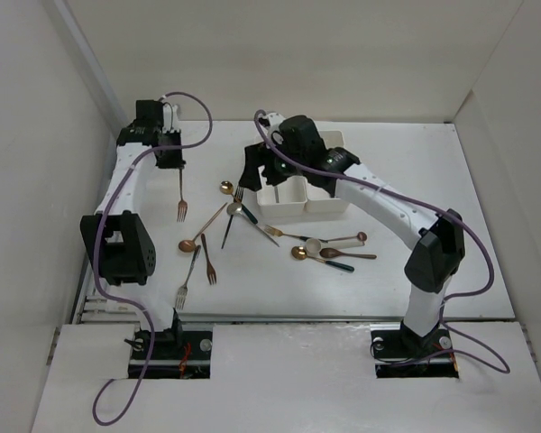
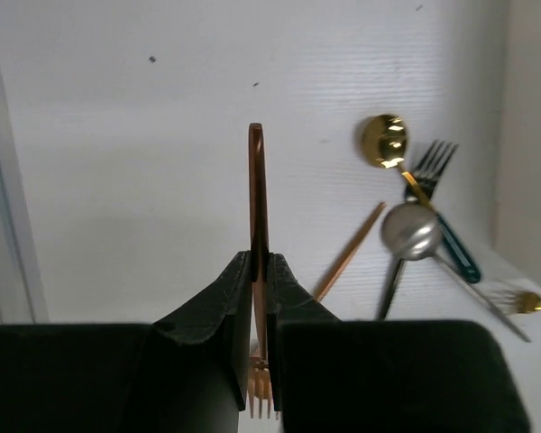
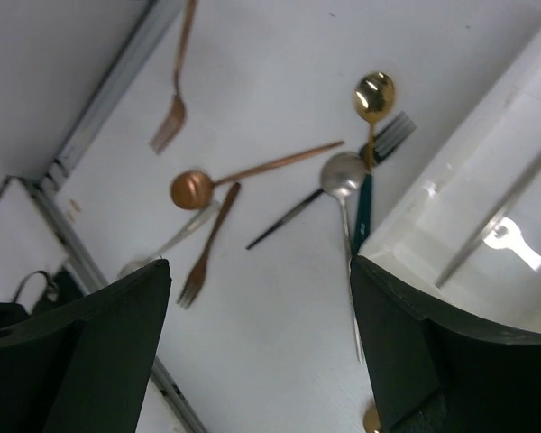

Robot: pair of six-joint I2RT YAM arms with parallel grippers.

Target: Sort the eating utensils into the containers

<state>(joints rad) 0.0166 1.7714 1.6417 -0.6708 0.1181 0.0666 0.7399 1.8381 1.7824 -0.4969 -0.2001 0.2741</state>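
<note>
My left gripper (image 1: pixel 169 155) is at the far left of the table, shut on a copper fork (image 1: pixel 181 200). In the left wrist view the jaws (image 2: pixel 260 271) pinch its thin handle (image 2: pixel 256 180), and the tines point back toward the wrist. My right gripper (image 3: pixel 261 307) stands open and empty above the table, by the left end of the two joined white containers (image 1: pixel 285 213). A silver utensil (image 3: pixel 498 224) lies inside the nearer bin (image 3: pixel 406 225). Loose eating utensils lie between the arms: a gold spoon (image 1: pixel 226 188), a copper spoon (image 1: pixel 189 244), a copper fork (image 1: pixel 209 263) and a silver fork (image 1: pixel 187 281).
Several more spoons and a gold fork (image 1: pixel 275 231) lie in a cluster (image 1: pixel 329 251) in front of the bins. A silver spoon (image 2: pixel 411 230) and a black-handled fork (image 2: pixel 433 164) cross beside the gold spoon. White walls close in the table at the left, back and right.
</note>
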